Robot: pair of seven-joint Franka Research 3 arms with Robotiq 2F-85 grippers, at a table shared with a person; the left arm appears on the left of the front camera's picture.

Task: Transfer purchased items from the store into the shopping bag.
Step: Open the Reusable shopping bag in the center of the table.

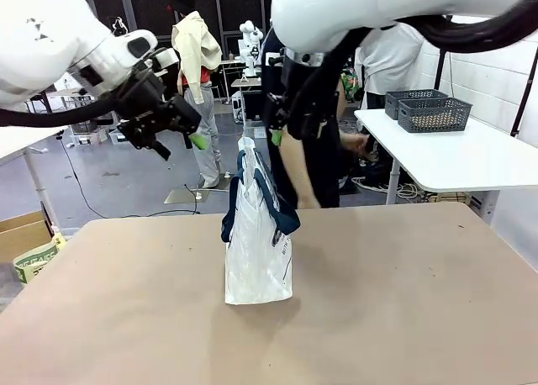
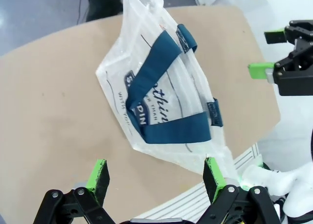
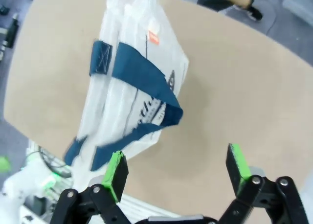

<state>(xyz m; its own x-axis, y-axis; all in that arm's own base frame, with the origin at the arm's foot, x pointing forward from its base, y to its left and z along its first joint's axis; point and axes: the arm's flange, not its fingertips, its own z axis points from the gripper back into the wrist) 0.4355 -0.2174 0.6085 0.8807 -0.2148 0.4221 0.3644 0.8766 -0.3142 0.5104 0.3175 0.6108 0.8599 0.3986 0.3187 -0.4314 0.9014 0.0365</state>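
Two grippers, left gripper [image 2: 154, 177] and right gripper [image 3: 178, 168], are hovering over the table [image 1: 403, 301], jaws wide, empty. Shopping bag [image 1: 256, 250] is standing upright at table centre, probably light, limp and slippery; navy strap handles [image 2: 171, 128] are looking the firmest hold.

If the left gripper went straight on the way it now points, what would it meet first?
Likely the shopping bag, near its navy strap handles: in the wrist view it sits straight ahead of the open left gripper. Nothing shows between them, though depth is unclear.
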